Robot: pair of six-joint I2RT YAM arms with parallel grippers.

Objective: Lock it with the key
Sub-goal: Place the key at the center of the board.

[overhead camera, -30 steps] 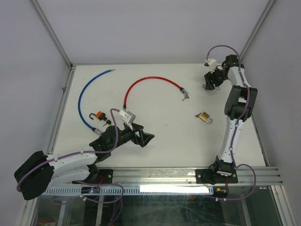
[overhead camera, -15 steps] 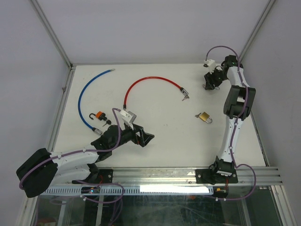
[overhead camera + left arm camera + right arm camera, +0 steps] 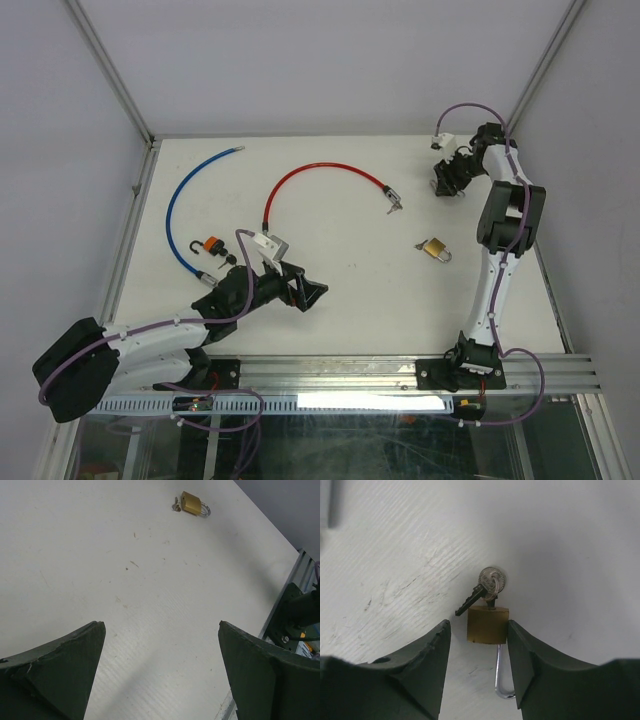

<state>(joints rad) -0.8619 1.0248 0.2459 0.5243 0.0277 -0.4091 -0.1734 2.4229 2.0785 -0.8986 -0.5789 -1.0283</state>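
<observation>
right claw (image 3: 479, 626): fingers apart, one on each side of the padlock; the 3 o'clock finger is against its body, with a thin gap at the 9 o'clock finger, so it is not clamped
padlock (image 3: 488, 625): brass, flat on the tabletop (image 3: 350, 300); shackle points to 6 o'clock in the wrist view, partly hidden by a finger
key (image 3: 491, 578): sits in the padlock's 12 o'clock end
spare key (image 3: 471, 600): on the same ring, blade toward 8 o'clock
edges: in the top view the right claw (image 3: 445, 182) is at the tabletop's 1 o'clock corner, near the far and right edges
left claw (image 3: 161, 625): fingers spread wide, holding nothing, at 7 o'clock of the tabletop centre
room: bare surface runs from the left claw toward 2 o'clock, up to the second padlock (image 3: 434, 249)
second padlock: brass, at 3 o'clock of centre, well apart from both claws
left side: red cable (image 3: 320, 172), blue cable (image 3: 175, 200) and orange padlock (image 3: 210, 244), spanning 9 to 12 o'clock
</observation>
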